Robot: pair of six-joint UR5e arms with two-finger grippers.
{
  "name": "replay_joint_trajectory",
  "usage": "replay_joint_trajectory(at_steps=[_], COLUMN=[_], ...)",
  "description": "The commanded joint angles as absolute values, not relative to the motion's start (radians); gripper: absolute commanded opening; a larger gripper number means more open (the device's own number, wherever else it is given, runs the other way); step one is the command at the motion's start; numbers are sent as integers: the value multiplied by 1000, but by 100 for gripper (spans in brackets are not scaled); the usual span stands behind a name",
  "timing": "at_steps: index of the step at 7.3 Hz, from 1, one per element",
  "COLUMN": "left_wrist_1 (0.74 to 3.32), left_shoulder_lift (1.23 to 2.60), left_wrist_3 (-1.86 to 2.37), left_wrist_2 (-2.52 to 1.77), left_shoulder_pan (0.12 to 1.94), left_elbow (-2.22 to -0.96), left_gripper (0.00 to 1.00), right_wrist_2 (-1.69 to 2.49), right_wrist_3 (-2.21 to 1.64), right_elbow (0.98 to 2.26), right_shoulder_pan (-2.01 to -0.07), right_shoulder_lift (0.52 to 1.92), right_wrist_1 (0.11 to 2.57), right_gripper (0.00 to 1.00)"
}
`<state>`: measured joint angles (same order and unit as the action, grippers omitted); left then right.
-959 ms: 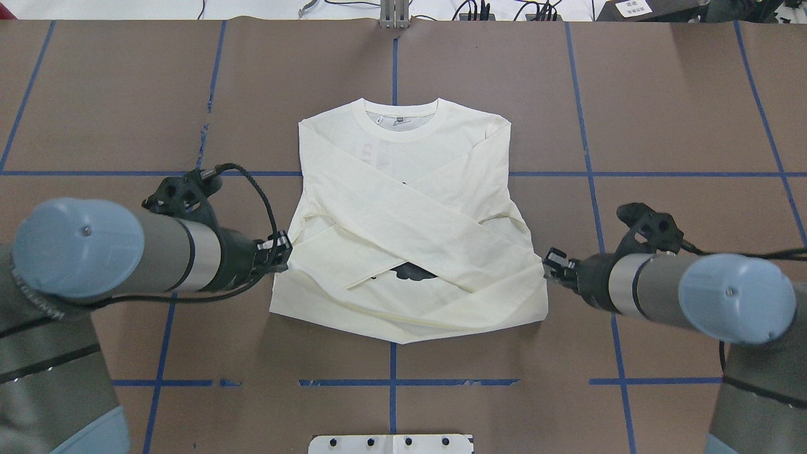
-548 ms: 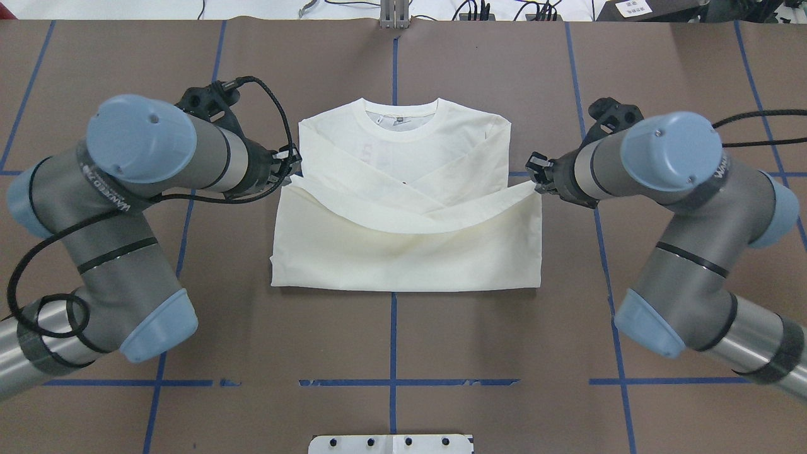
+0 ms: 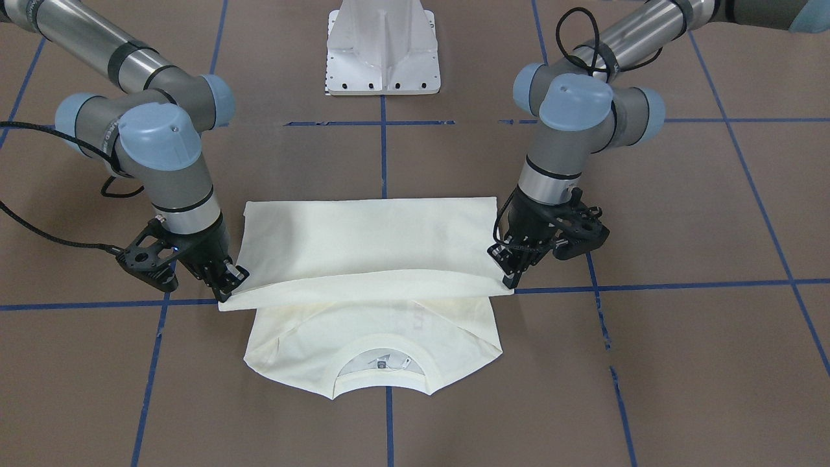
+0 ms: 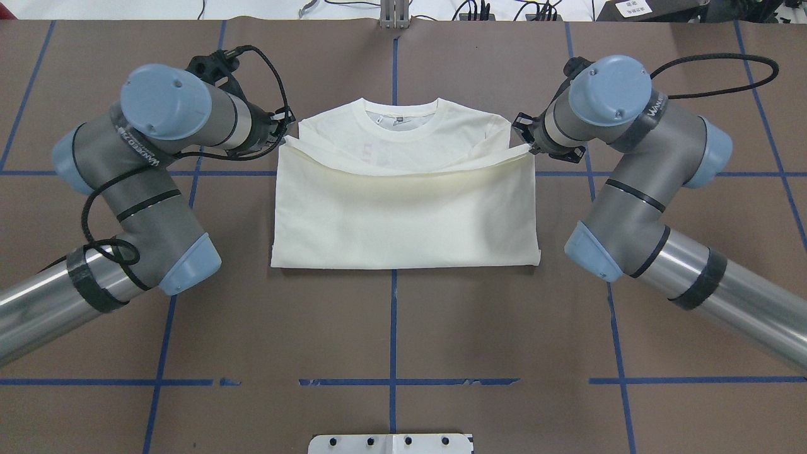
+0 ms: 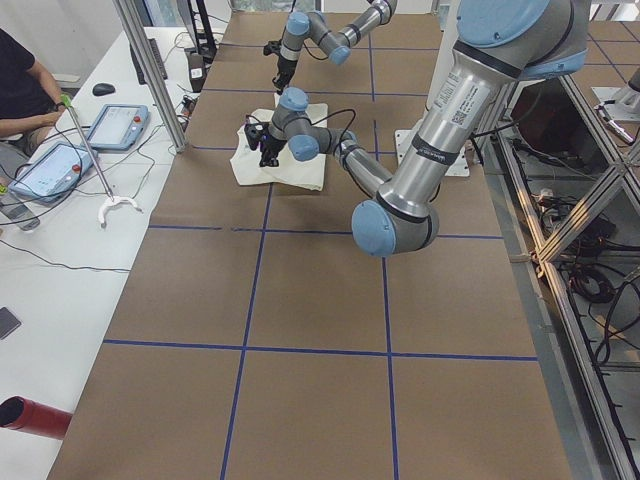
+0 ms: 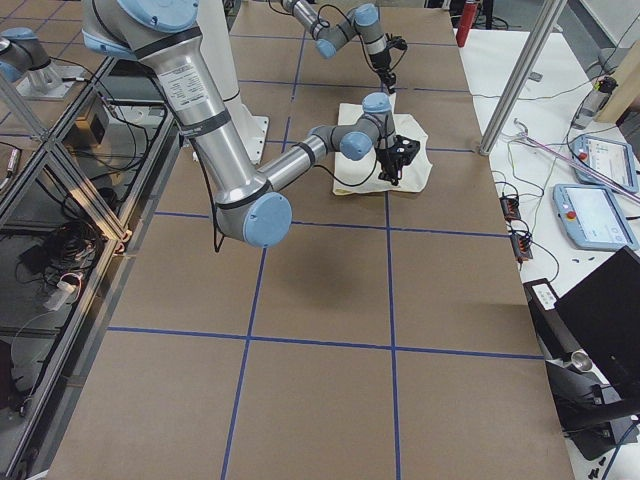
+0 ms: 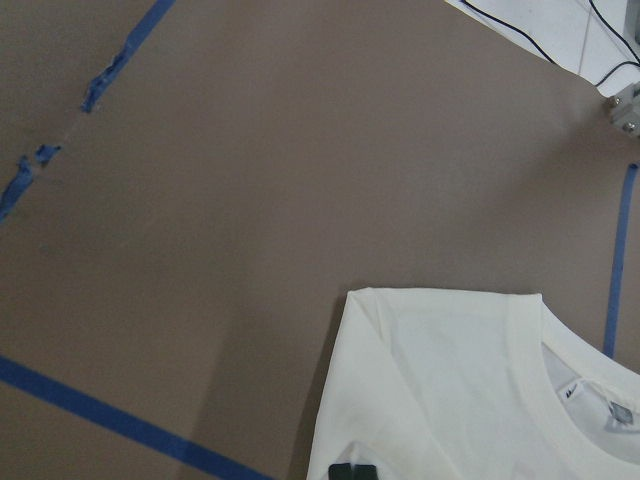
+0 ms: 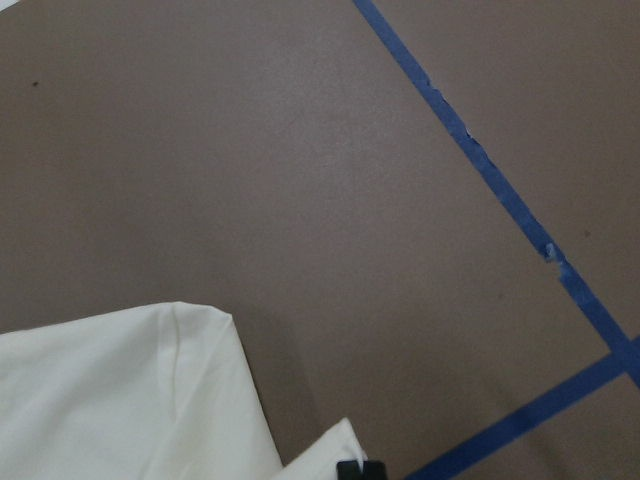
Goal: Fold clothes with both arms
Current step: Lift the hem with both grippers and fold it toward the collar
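Note:
The cream-white shirt (image 4: 403, 214) lies in the middle of the table, its collar (image 4: 396, 116) at the far side. Its lower half is folded up over the body, plain side up. The cat print is hidden. My left gripper (image 4: 284, 133) is shut on the left corner of the lifted hem, just above the left shoulder. My right gripper (image 4: 526, 144) is shut on the right hem corner near the right shoulder. The front-facing view shows the left gripper (image 3: 509, 275) and the right gripper (image 3: 227, 285) holding the hem edge slightly above the shirt (image 3: 366, 240).
The brown table has blue tape lines (image 4: 392, 321). The white pedestal base (image 3: 382, 52) stands at the robot's side. A side table with tablets (image 5: 110, 125) and a seated person (image 5: 25, 90) lies beyond the far edge.
Both grippers have carried the hem farther toward the collar. The folded layer now covers most of the body and crossed sleeves, and the near fold edge has moved away from the robot.

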<state>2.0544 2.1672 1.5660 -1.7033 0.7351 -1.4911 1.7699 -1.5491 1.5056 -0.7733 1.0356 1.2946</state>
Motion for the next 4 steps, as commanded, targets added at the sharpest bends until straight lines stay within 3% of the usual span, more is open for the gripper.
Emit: replay_joint_trajectory(at_steps=[1,2,3,4], left_wrist_1=[2137,2137,2137,2137], left_shoulder_lift=[2203,2207,2207,2206], left_wrist_3=[1562,1562,1560,1560], left_wrist_2=[-1675,-1669,-1669,-1669], left_shoulder_pan=[738,738,738,739], left_elbow=[-1370,-1370,-1368,-1368], left_gripper=[0,10,15,18], right_wrist_2=[1769,1769,1769,1769], right_wrist_3=[-1540,-1542,-1545,-1545], right_elbow=[1387,1382,1358,1353], right_shoulder_pan=[-775,-776,-775,-782], right_shoulder_lift=[1017,997,974,968], right_wrist_1=[1206,1206,1206,1206], right_gripper=[0,4,22,22])
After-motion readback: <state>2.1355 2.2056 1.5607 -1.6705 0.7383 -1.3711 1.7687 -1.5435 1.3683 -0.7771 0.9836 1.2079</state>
